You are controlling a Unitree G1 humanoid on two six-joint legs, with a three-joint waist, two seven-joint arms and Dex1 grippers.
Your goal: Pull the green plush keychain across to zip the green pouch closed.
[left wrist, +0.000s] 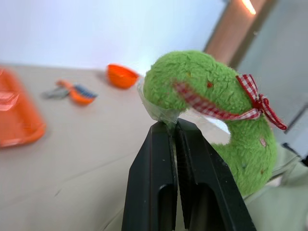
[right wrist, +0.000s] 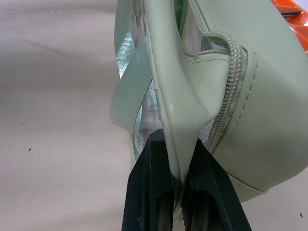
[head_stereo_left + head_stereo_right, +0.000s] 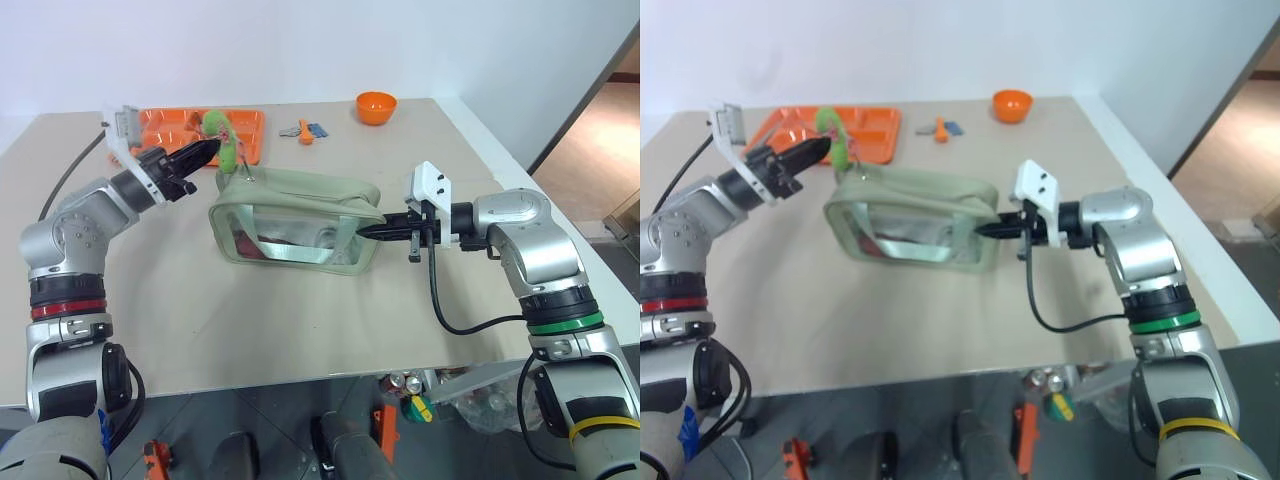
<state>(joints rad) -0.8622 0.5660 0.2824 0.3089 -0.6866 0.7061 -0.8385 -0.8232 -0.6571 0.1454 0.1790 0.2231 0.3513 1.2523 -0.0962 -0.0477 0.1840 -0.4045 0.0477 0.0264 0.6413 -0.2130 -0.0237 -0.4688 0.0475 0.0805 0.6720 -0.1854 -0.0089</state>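
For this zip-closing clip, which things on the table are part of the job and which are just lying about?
Part of the job:
- green plush keychain, pinched by the left gripper
- green pouch, its end clamped by the right gripper

Lying about:
- orange tray
- orange bowl
- small orange and blue items near the tray

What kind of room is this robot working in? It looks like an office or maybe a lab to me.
Probably a plain indoor test or lab room, though that is a guess. A bare beige table stands against white walls, set with staged props: an orange tray, an orange bowl and a green pouch. A brown doorway shows at the right.
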